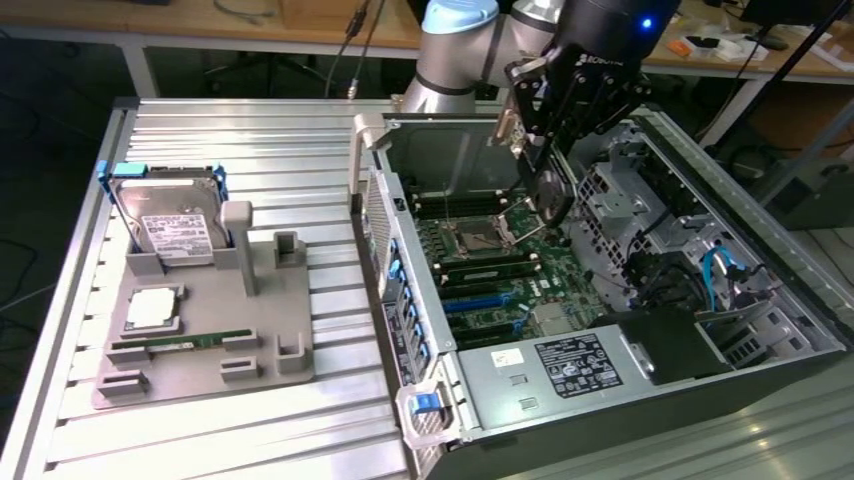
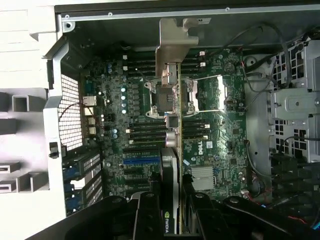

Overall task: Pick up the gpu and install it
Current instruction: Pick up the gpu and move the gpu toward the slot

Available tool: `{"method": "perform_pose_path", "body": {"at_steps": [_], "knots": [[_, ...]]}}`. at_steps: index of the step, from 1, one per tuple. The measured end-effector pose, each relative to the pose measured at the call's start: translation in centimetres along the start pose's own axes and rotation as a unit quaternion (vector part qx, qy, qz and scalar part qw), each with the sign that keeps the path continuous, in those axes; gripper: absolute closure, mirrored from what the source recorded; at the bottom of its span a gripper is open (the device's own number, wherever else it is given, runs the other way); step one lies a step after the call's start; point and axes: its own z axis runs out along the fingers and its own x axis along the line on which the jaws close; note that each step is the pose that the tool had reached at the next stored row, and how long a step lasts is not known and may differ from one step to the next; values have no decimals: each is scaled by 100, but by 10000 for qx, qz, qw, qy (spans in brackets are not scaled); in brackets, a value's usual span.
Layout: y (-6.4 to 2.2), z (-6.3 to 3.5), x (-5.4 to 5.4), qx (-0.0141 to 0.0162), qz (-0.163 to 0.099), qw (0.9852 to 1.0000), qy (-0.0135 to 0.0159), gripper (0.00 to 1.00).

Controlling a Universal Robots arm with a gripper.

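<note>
Above the motherboard [image 2: 112, 125]: gpu [image 2: 171, 165] hangs edge-on inside the open computer case [image 1: 387, 260], bracket end away from the wrist.
Jaws: gripper [image 2: 171, 217] pinching the gpu between them, one on each face.

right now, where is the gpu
The gpu hangs edge-down in the gripper, upper right in the exterior view, inside the open computer case, above the motherboard near its CPU socket.

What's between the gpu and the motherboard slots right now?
Nothing visible. The gpu hangs in the fingers above the open case, over the motherboard; the blue slots look free.
</note>
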Motion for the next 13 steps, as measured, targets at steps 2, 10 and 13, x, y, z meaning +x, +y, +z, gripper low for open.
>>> {"method": "perform_pose_path", "body": {"at_steps": [2, 10, 13], "knots": [[1, 0, -19, 0, 0, 10000, 0, 73], [7, 3, -111, 0, 0, 10000, 0, 73], [9, 4, -143, 0, 0, 10000, 0, 73]]}}
